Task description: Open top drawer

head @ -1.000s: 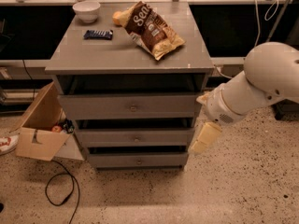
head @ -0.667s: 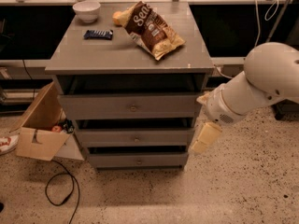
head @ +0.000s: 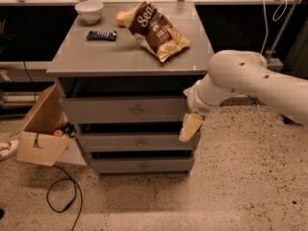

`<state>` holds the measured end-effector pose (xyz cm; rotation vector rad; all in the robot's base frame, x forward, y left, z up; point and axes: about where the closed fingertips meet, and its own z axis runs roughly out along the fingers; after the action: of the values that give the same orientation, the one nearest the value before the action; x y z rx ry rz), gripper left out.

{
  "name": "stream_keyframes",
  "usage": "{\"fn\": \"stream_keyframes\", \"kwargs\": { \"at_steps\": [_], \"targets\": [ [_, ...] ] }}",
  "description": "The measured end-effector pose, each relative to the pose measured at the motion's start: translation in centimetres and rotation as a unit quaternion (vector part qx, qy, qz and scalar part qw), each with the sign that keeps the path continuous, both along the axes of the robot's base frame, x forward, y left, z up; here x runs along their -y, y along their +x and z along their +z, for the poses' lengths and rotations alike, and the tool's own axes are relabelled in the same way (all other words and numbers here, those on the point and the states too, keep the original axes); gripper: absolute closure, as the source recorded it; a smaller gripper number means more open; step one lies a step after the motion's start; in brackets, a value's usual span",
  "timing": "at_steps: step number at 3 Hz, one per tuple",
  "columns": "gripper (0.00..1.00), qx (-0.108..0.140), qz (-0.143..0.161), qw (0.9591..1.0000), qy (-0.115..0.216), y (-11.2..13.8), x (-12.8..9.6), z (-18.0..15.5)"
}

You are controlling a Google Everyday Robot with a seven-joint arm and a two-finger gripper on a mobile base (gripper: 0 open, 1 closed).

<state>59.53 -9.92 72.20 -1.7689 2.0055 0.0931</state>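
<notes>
The grey cabinet (head: 130, 61) has three drawers. The top drawer (head: 106, 110) is the widest and tallest front, with a small round metal knob (head: 137, 111) at its centre. It sits pushed in, under a dark gap below the cabinet top. My gripper (head: 191, 127) hangs from the white arm (head: 250, 78) at the right end of the drawer fronts. It overlaps the right edge of the top and middle drawers, well to the right of the knob, and holds nothing that I can see.
On the cabinet top are a white bowl (head: 89, 10), a dark snack bar (head: 101, 35), a brown chip bag (head: 156, 30) and a yellow item (head: 123, 18) behind it. An open cardboard box (head: 41, 129) stands at the left. A black cable (head: 65, 196) lies on the floor.
My gripper has moved left and slightly down, from beside the cabinet's right side to over the right ends of the drawer fronts. The drawers have not moved.
</notes>
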Motion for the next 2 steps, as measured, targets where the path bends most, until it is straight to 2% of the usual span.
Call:
{"fn": "stream_keyframes", "kwargs": {
  "at_steps": [1, 2],
  "targets": [
    [0.00, 0.018, 0.024, 0.9995, -0.012, 4.0, -2.1, -1.1],
    [0.00, 0.024, 0.034, 0.9989, -0.023, 8.1, -4.1, -3.0]
  ]
}}
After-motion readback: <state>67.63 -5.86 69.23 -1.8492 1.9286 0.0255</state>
